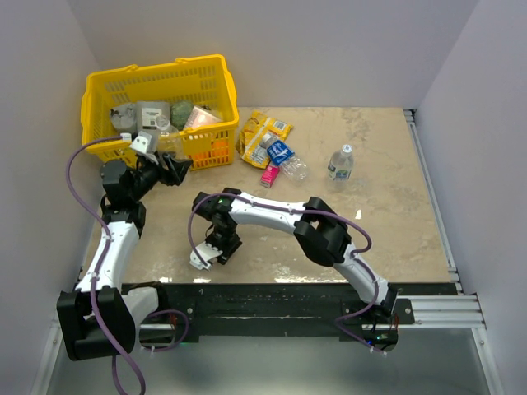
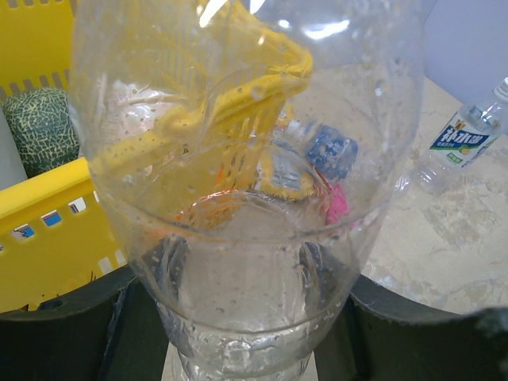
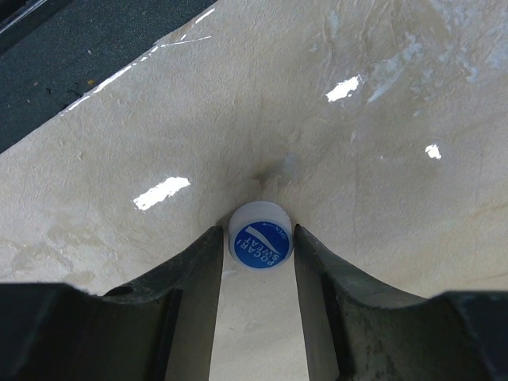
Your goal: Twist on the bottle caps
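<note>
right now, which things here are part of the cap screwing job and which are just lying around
Job: white-and-blue cap, right tool closing on it; clear bottle, gripped by left tool; upright bottle; blue-label bottle lying down.
Lying about: yellow basket with its contents; yellow packets; pink packet.

I see a white round plastic screw cap (image 3: 260, 246) whose top is blue with white lettering, on a beige marbled tabletop (image 3: 381, 119) veined in cream. The clear plastic bottle (image 2: 238, 238) is colourless, tinted by the bright yellow lattice plastic basket (image 2: 48, 214) behind it. The round netted fruit (image 2: 40, 127) is green with pale webbing. The pale-labelled clear bottle (image 2: 467, 136) shows white, blue and green print; the crinkled snack packet (image 1: 265, 129) is yellow, the small packet (image 1: 270, 174) pink.
</note>
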Available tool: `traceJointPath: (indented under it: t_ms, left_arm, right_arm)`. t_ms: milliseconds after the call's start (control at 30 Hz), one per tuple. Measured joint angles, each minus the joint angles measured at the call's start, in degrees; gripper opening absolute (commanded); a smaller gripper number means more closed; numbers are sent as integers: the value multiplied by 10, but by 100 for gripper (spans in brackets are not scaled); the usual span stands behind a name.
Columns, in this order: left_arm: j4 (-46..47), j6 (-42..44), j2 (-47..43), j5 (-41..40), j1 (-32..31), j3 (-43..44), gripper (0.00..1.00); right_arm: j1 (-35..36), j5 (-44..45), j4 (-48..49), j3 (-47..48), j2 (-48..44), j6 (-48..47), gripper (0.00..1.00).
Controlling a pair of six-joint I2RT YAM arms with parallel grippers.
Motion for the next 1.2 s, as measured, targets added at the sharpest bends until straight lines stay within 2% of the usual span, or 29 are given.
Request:
traceJointPath:
  t_ms: [133, 267, 500, 633, 867, 1000, 1200]
  left_arm:
    - [0, 0, 0, 0, 0, 0, 0]
    - [0, 0, 0, 0, 0, 0, 0]
    - [4, 25, 14, 21, 0, 0, 0]
    - [-5, 119, 29, 70, -11, -5, 0]
    - [-179, 433, 74, 170, -134, -10, 0]
    - [-220, 522, 102, 197, -168, -31, 0]
    - [-207, 569, 128, 202, -196, -54, 0]
  right_arm:
    - [0, -4, 0, 0, 2, 3, 36]
    - [0, -8, 0, 1, 2, 12, 22]
    - [-9, -13, 5, -4, -7, 54, 16]
    - [-44, -22, -7, -34, -83, 81, 14]
    - [-163, -20, -48, -37, -354, 109, 12]
    - [-163, -21, -62, -28, -458, 115, 12]
    - [-135, -23, -78, -59, -510, 72, 12]
